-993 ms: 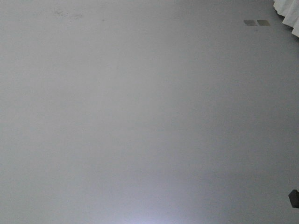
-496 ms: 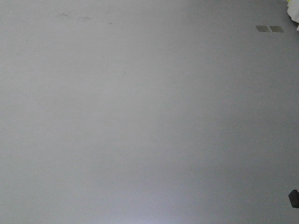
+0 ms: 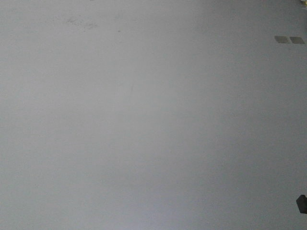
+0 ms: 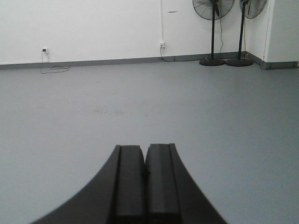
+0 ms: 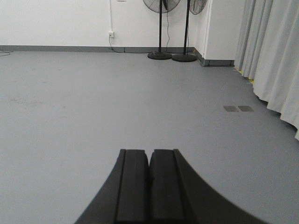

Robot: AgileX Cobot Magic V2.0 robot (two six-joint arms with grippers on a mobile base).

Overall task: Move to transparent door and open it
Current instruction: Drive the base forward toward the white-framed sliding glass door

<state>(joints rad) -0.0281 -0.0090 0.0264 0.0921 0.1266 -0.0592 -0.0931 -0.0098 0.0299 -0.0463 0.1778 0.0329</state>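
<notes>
The left claw (image 4: 145, 163) is clenched on nothing, low over the grey floor (image 4: 93, 102), with two standing fans (image 4: 213, 8) at the far wall. The right claw (image 5: 149, 168) is also clenched and empty, with a pale curtain (image 5: 275, 60) to its right. The transparent door shows in no view, so where it lies relative to either claw cannot be told.

A large, bare industrial hall (lab or workshop, hard to say): wide grey floor (image 5: 93, 93), plain white walls (image 4: 93, 28), 2 pedestal fans (image 4: 213, 8), long curtains (image 5: 273, 51).
</notes>
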